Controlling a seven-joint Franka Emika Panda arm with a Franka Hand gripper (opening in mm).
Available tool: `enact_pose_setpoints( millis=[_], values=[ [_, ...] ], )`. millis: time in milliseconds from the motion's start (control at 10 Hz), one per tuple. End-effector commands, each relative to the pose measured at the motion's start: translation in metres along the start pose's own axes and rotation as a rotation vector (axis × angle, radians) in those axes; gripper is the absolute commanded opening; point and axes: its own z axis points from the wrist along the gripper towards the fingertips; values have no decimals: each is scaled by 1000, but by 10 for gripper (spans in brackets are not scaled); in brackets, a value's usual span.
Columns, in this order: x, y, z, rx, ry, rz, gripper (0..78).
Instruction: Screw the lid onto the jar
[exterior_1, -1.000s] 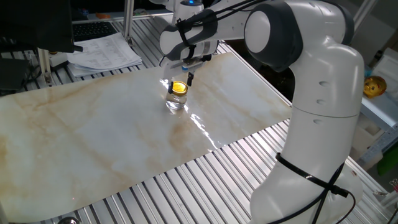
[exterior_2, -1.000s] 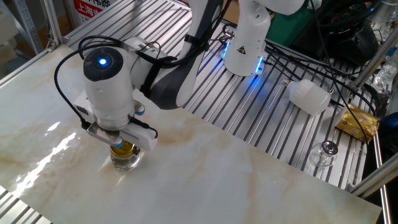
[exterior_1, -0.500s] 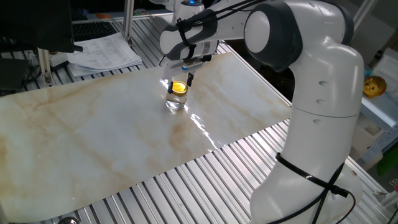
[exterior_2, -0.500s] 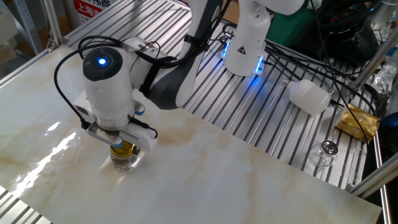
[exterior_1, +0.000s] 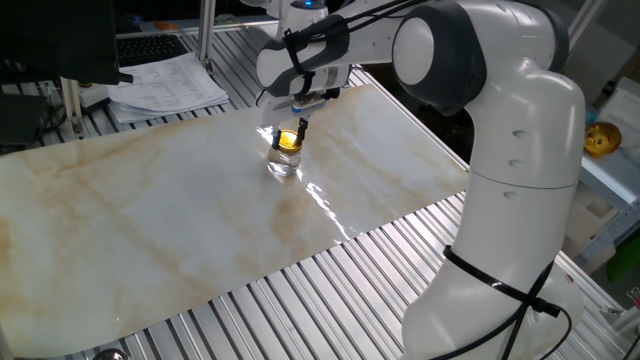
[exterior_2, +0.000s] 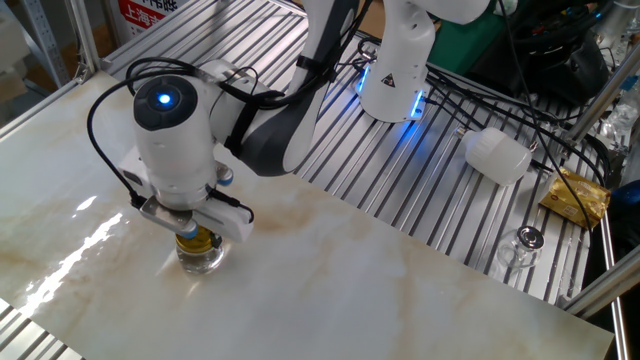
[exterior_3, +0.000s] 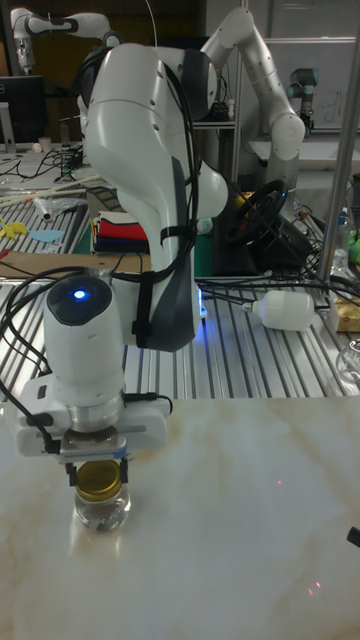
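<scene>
Tool (exterior_1: 291, 131) sits directly over the jar (exterior_1: 281, 163) in one fixed view, its dark fingers flanking the gold lid (exterior_1: 289, 141) on the jar's mouth; the jar stands upright on the marble tabletop (exterior_1: 150, 220), near its far edge. Grip is just starting to close on the lid, presumably so the wrist can turn it down the threads.

From the other fixed view, the tool (exterior_2: 196, 234) hides most of the lid (exterior_2: 196, 239); only a gold sliver shows above the clear jar (exterior_2: 201, 257). The arm comes straight down, axis in line with the jar, which suits a twisting action.

Tall fixed view is clearest: the tool (exterior_3: 99, 476) has a finger at each side of the lid (exterior_3: 99, 482), not yet touching it, and the lid looks level on the jar (exterior_3: 102, 508). Whether the threads are fully seated cannot be told. The jar is unrestrained and may spin with the lid.
</scene>
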Motion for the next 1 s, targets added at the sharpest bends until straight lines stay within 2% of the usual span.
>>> enact_pose_setpoints(
  millis=[100,300,400,500,600,700,900,1000],
  values=[
    [-1,-1,-1,0,-3,2,11],
    [-1,-1,-1,0,-3,2,11],
    [-3,3,4,-88,6,217,11],
    [-3,3,4,-110,9,289,11],
    [-4,3,4,-107,9,301,11],
    [-3,3,4,-109,11,366,11],
    [-3,3,4,-106,14,421,11],
    [-3,3,4,-104,16,492,11]
  ],
)
